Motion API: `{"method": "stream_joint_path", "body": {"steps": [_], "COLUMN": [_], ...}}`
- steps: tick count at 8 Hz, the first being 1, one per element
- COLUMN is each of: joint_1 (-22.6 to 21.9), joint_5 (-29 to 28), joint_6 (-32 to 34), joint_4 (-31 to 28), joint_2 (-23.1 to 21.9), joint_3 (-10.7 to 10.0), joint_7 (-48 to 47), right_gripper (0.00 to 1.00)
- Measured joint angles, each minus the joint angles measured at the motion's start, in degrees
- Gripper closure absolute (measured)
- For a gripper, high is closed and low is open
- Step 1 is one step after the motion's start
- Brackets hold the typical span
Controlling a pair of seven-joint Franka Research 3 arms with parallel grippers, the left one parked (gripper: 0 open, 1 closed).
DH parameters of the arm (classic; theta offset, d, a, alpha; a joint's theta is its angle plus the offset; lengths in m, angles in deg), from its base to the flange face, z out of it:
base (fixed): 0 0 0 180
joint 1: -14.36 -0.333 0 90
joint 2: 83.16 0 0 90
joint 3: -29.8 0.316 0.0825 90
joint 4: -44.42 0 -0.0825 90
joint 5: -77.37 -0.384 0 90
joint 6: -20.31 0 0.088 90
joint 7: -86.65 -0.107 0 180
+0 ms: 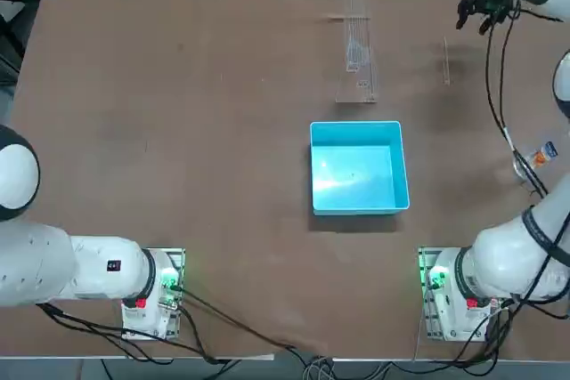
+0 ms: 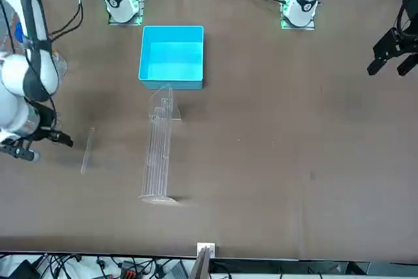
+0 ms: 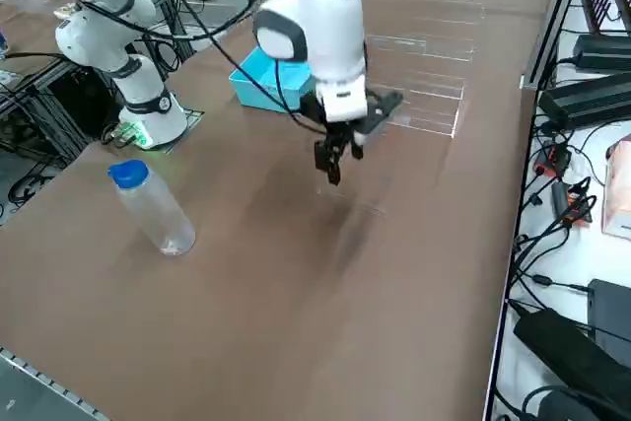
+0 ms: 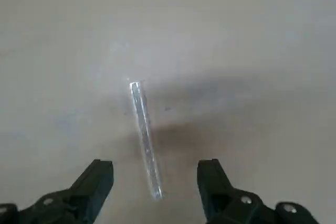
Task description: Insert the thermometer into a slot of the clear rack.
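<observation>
The thermometer (image 4: 143,135) is a thin clear glass rod lying flat on the brown table (image 1: 196,113). It shows as a faint line (image 1: 446,61) at the far right, and again in the front view (image 2: 87,151). My right gripper (image 4: 155,169) hovers above it, open and holding nothing, with the rod's near end between the two black fingers (image 4: 100,177). From overhead the gripper (image 1: 477,12) sits just beyond the rod. The clear rack (image 1: 357,46) lies to the left of the thermometer, long and narrow (image 2: 159,151).
A light-blue square box (image 1: 358,167) stands open near the table's middle, nearer the arms' bases than the rack. A clear bottle with a blue cap (image 3: 153,207) stands near the table's right edge. Black cables (image 1: 499,86) hang off the right arm.
</observation>
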Motion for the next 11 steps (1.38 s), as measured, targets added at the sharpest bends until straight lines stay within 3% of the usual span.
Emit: {"method": "stream_joint_path", "body": {"steps": [5,11], "joint_1": [0.0,-0.1], "joint_5": [0.0,0.0], "joint_6": [-4.4,-6.5], "joint_4": [-0.1,0.0], "joint_2": [6.5,8.6], "joint_3": [0.6,1.1], "joint_7": [-0.6,5.7], "right_gripper": [0.05,0.05]}}
